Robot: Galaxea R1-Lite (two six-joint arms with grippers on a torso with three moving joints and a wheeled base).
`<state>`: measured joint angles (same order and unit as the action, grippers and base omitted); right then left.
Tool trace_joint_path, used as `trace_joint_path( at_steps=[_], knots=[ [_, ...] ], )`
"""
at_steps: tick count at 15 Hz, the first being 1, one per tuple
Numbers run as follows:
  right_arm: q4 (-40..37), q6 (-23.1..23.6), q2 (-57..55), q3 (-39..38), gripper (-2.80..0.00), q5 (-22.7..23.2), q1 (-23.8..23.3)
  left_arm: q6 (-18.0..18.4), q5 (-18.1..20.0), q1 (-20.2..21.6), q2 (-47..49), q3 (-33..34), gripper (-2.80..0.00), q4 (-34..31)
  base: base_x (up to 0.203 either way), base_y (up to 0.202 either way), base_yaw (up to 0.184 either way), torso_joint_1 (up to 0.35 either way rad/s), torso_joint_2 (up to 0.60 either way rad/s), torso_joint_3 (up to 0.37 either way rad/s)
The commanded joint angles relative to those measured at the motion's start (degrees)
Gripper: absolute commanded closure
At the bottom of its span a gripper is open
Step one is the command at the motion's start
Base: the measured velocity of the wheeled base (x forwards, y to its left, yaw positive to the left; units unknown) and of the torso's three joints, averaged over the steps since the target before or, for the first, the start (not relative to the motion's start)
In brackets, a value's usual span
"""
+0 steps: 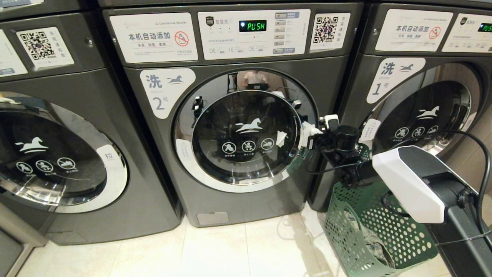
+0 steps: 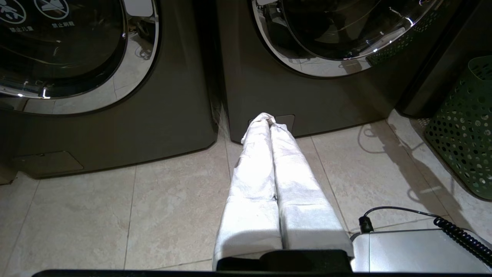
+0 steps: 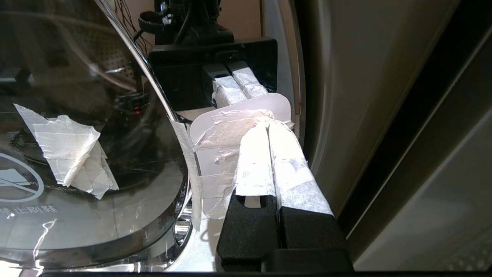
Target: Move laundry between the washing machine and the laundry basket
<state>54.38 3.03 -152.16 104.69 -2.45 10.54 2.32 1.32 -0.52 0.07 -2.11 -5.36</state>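
Dark grey front-loading washing machine w/ chrome-rimmed round glass door and white "2" horse label (image 1: 246, 127) sits centre of head view; door shut, green "PUSH" on its display (image 1: 252, 25). Like machine labelled "1" (image 1: 423, 107) at 3 o'clock of it, a third like machine (image 1: 57, 154) at 9 o'clock. Green plastic laundry basket w/ round-holed sides (image 1: 369, 231) stands on the pale tiled floor (image 1: 230, 250) at approx 4–5 o'clock of machine 2, in front of the gap between machines 2 and 1; grey/dark mixed cloth laundry (image 1: 374, 242) lies inside it. Right gripper (image 1: 307, 134) is up at the 3 o'clock edge of the door, its white-taped fingers (image 3: 265, 161) pressed together, holding nothing, tips against a taped white plastic tab (image 3: 230, 134) on the door rim; whether they actually touch the tab can't be settled. Scrap of white tape (image 1: 281, 137) stuck on the glass just inside that edge. Left gripper (image 2: 269, 119) hangs low over the floor, pointing at the base of machine 2; its white-wrapped fingers (image 2: 253, 181) together, empty. Basket edge visible at 3 o'clock in left wrist view.
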Motion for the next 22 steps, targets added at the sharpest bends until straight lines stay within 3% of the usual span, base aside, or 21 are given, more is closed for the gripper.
trace_joint_path(
  at_steps=[1,6,10,17,22],
  knots=[
    [0.2,0.0,-4.0,3.4,0.0,0.1,0.0,0.1,0.0,0.0,-0.1,0.0,0.0,0.0,0.0,0.0,0.0,0.0,0.0,0.0],
    [-0.2,-0.1,-8.2,7.5,0.0,0.0,0.0,0.1,-0.1,0.0,-0.1,0.0,0.0,0.0,0.0,0.0,0.0,0.0,0.0,0.0],
    [0.3,-0.3,-3.0,0.9,0.0,-1.5,0.5,0.2,0.1,0.0,-0.1,0.0,0.0,0.0,0.0,0.0,0.0,0.0,0.0,0.0],
    [-0.4,-5.5,32.9,-55.6,0.0,-1.0,8.5,-0.5,-0.1,0.0,-0.1,-0.1,0.0,-0.1,0.0,0.0,0.0,0.0,0.0,0.0],
    [4.8,-10.0,52.0,-89.1,0.0,-9.9,14.3,-0.6,-0.1,0.0,-0.1,-0.1,0.0,-0.1,0.0,0.0,0.0,0.0,0.0,0.0]
  ],
)
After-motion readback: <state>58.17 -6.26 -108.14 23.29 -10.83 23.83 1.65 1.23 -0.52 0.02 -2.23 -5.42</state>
